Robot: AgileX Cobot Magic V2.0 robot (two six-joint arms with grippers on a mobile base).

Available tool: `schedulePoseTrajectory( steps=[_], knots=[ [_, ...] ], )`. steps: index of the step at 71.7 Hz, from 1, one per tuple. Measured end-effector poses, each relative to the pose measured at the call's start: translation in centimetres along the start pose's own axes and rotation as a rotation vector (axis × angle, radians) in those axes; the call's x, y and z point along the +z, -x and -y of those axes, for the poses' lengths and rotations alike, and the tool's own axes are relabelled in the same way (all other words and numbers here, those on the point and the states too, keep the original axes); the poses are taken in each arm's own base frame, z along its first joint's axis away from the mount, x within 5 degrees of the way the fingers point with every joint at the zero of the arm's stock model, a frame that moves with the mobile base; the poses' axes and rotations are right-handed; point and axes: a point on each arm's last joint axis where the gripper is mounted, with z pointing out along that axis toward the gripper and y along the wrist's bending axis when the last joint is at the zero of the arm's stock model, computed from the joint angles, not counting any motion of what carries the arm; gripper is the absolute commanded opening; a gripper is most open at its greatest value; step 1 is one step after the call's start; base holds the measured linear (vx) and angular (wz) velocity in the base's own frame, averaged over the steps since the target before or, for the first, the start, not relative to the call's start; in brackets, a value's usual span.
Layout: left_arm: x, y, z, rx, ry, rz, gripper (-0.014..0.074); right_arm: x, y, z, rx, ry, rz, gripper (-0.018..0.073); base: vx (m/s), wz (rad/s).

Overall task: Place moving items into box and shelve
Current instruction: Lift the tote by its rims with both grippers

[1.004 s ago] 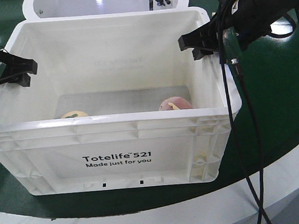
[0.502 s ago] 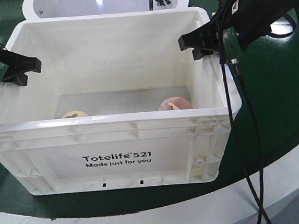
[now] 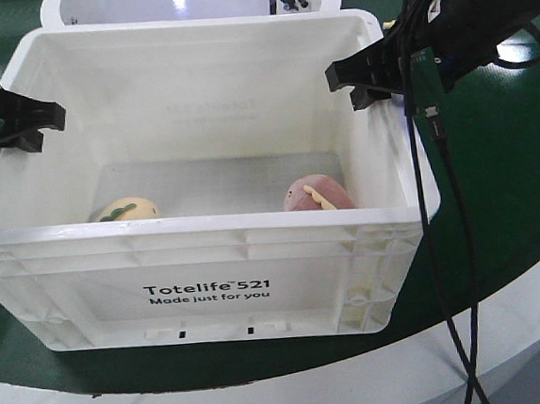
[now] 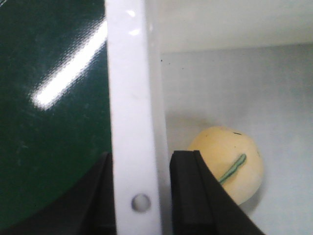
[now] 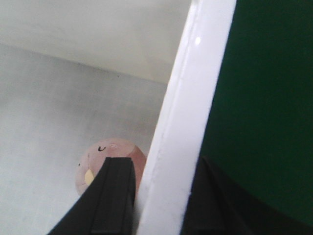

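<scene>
The box (image 3: 208,255) is white all over, with black print on its front wall and a greyish floor; by the floor's front-left corner is a pale yellow ball (image 3: 126,211) crossed by a thin green strip, and by the front-right corner a pinkish-brown ball (image 3: 319,194) with a yellow ridge. The left gripper (image 3: 41,127) and right gripper (image 3: 347,86) are black, the circuit boards (image 3: 423,83) beside them green, and the table (image 3: 515,190) is glossy dark green with a white edge.
</scene>
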Motion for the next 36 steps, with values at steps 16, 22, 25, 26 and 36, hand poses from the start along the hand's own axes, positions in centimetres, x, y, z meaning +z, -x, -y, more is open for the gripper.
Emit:
schedulePoseTrajectory(
  steps=[16,22,25,26,36],
  knots=[
    [-2.6,-0.3,-0.1,0.017,-0.01,0.071,-0.0024,-2.1,-0.2,-0.2,0.005,0.018,0.03,-0.0012,0.0,0.0],
    [-3.0,-0.4,-0.1,0.014,-0.018,0.08,-0.0024,-2.8,-0.3,-0.4,0.002,0.022,0.04,-0.0012,0.0,0.0],
    [-3.2,-0.4,0.0,0.011,-0.027,0.08,-0.0024,-3.1,-0.4,-0.4,0.001,0.022,0.043,-0.0012,0.0,0.0],
    [-3.3,-0.5,0.0,0.009,-0.03,0.082,-0.0024,-3.2,-0.4,-0.4,0.001,0.023,0.044,-0.0012,0.0,0.0],
    [-3.9,-0.7,0.2,0.005,-0.066,0.082,-0.0023,-4.2,-0.8,-0.4,-0.001,0.018,0.04,-0.0012,0.0,0.0]
  ],
)
